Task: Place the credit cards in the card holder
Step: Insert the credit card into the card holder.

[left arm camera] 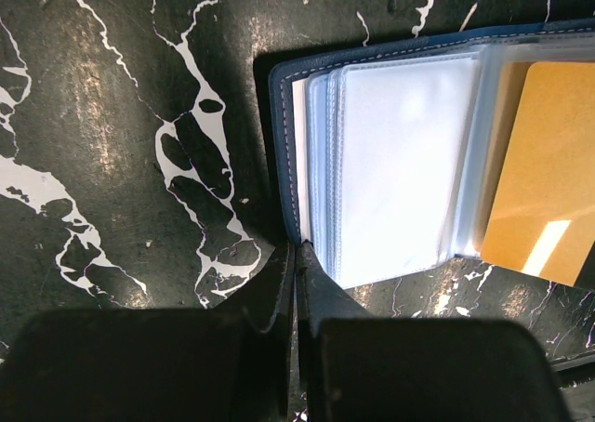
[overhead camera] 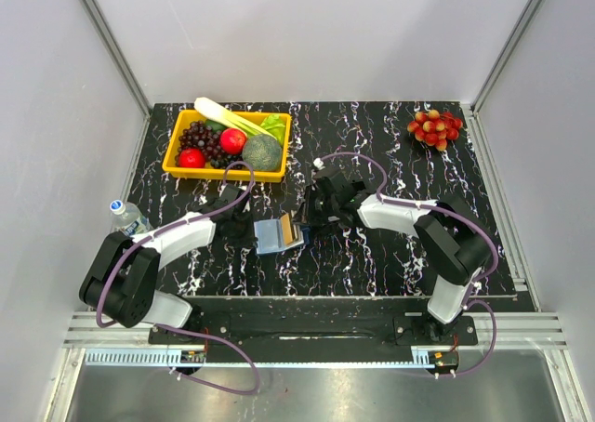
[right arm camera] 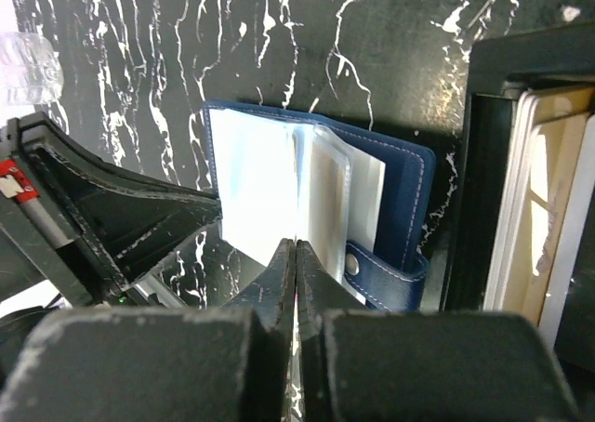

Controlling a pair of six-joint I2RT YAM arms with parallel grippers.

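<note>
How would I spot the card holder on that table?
Find the black marbled table, then look just left of its middle. There lies the card holder, open like a book. It alone is blue with clear plastic sleeves, unlike the yellow fruit basket behind it.

Open card holder (right arm camera: 404,176) in front of the closed right hand (right arm camera: 296,247)

The dark-blue holder lies open on the black, white-veined surface (right arm camera: 139,59), its clear sleeves fanned up and its snap tab toward the camera. The right hand's fingertips meet at the sleeves' near edge. The left hand (right arm camera: 209,213) touches the holder's left edge. Just right stands a black tray (right arm camera: 483,162) holding credit cards (right arm camera: 548,190).
</note>
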